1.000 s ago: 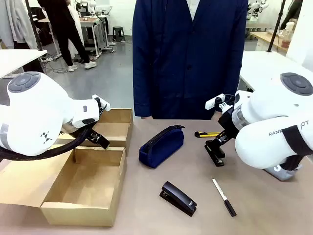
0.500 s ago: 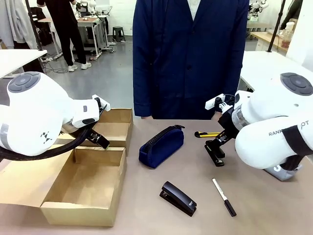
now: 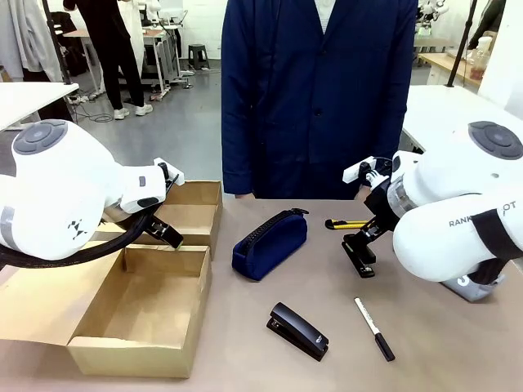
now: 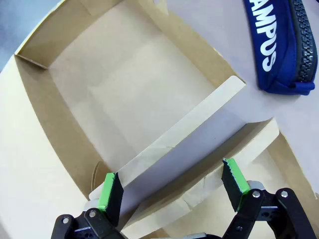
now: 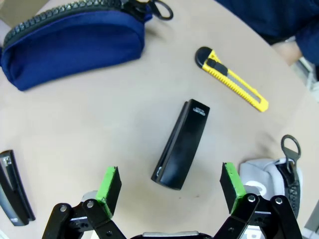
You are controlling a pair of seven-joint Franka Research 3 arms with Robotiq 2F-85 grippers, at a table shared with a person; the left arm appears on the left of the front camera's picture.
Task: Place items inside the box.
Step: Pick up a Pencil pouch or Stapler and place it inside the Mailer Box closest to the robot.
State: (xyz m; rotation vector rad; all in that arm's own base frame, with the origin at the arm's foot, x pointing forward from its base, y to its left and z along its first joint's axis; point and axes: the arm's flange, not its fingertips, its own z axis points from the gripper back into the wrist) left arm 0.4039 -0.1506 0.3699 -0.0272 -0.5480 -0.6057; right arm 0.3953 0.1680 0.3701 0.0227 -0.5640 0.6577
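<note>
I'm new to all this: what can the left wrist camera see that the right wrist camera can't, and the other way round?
Left wrist view, not the right: the inside of an open cardboard box, with a cardboard flap seen between the left arm's open fingers. Right wrist view, not the left: a black stapler lying ahead of the right arm's open fingers, a yellow-black utility knife beyond it, and a second stapler at the picture's edge. Both: the navy pencil case on the table.
</note>
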